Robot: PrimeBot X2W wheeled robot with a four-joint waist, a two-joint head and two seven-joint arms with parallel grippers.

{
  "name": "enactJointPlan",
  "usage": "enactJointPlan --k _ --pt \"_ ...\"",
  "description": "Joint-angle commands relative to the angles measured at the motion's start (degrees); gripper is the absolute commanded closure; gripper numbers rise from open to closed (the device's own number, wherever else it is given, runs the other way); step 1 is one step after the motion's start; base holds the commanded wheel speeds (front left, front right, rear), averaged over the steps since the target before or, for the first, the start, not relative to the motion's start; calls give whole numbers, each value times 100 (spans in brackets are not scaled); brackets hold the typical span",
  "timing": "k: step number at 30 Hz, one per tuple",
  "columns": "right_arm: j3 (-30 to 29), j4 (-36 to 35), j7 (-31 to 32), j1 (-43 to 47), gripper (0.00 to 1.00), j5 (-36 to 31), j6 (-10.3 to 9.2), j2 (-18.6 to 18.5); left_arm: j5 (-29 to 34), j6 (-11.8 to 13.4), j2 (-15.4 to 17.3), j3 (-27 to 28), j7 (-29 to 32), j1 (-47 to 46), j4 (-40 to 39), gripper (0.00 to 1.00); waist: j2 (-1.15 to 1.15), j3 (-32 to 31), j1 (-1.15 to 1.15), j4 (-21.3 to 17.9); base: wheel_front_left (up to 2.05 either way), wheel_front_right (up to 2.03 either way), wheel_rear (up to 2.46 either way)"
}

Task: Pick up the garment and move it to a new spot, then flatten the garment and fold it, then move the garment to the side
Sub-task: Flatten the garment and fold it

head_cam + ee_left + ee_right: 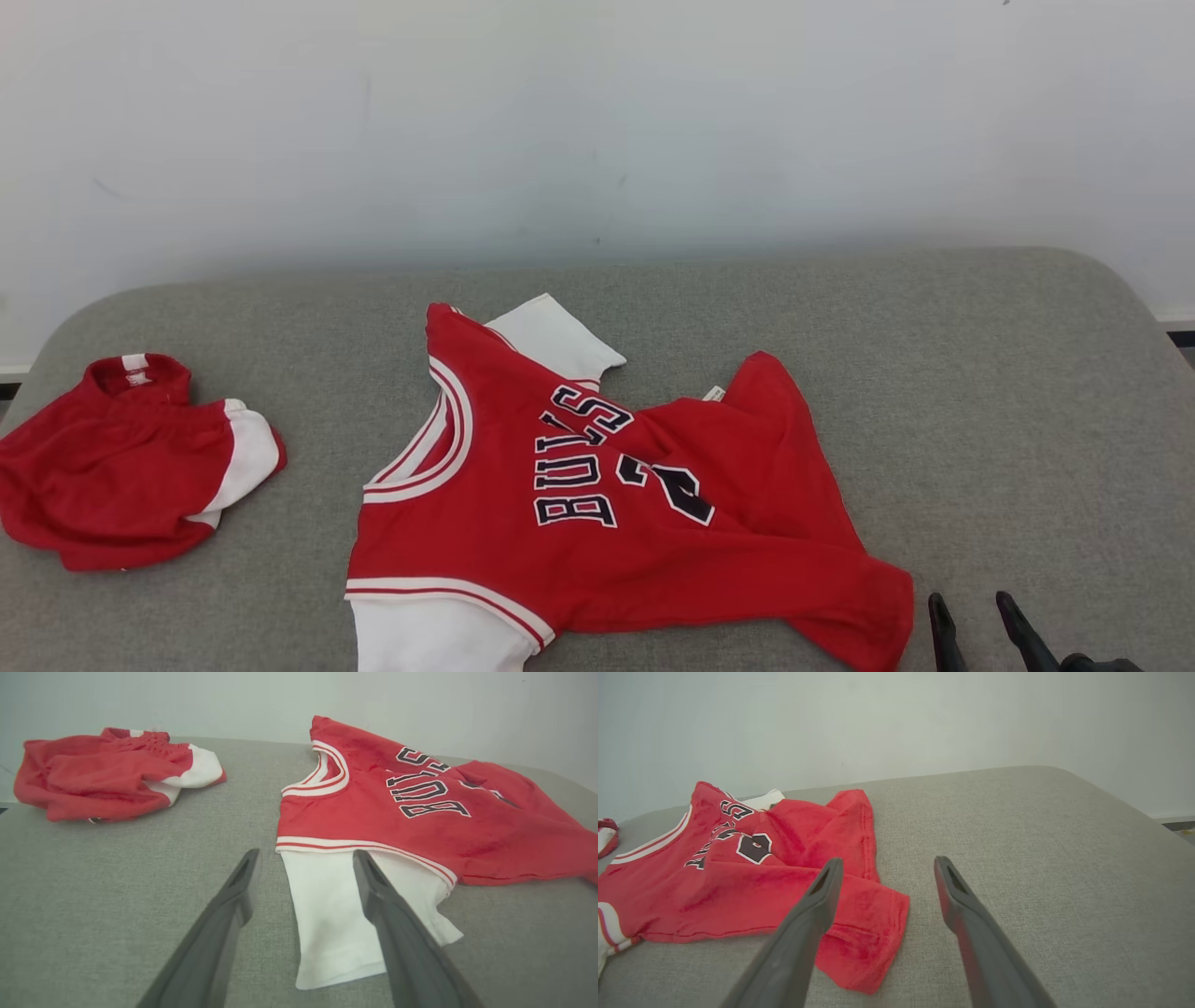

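A red jersey garment (597, 495) with white sleeves and dark BULLS lettering lies rumpled in the middle of the grey padded surface (980, 392), neck to the left, hem bunched at the right. In the left wrist view my left gripper (306, 856) stands open just above the jersey (411, 812), its fingers astride the near white sleeve (336, 914). My right gripper (971, 607) is open near the front edge, just right of the hem corner; in the right wrist view that gripper (885, 863) has its left finger over the red hem (864, 933).
A second red and white garment (121, 462) lies crumpled at the left end of the surface, also seen in the left wrist view as a bundle (112, 772). A pale wall (597, 121) rises behind. Bare grey padding spreads to the right.
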Motion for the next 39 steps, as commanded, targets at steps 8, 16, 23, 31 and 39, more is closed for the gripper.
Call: enactJointPlan --k 8,16,23,31,39 --pt "233 1120 -158 -575 0 260 -15 -77 -161 -89 15 -314 -2 -303 1083 0 -1 233 0 -24 0 0 0" --pt "693 2214 -238 -1155 0 680 -15 -60 -313 -113 19 -467 -3 -688 1792 0 -1 366 0 36 0 0 0" --pt "1020 2667 -250 -1434 2 1166 -15 -18 -548 -119 -46 -642 -3 -895 2098 0 -1 446 0 66 0 0 0" --pt "1289 2785 -245 -1572 100 1618 -15 -161 -976 -122 -109 -956 15 -1124 2441 100 -1 429 0 22 0 0 0" --pt "1338 1852 -244 -1345 100 1779 -15 -305 -1385 -123 -110 -732 -4 -1026 1441 100 -1 423 0 -25 0 0 0"
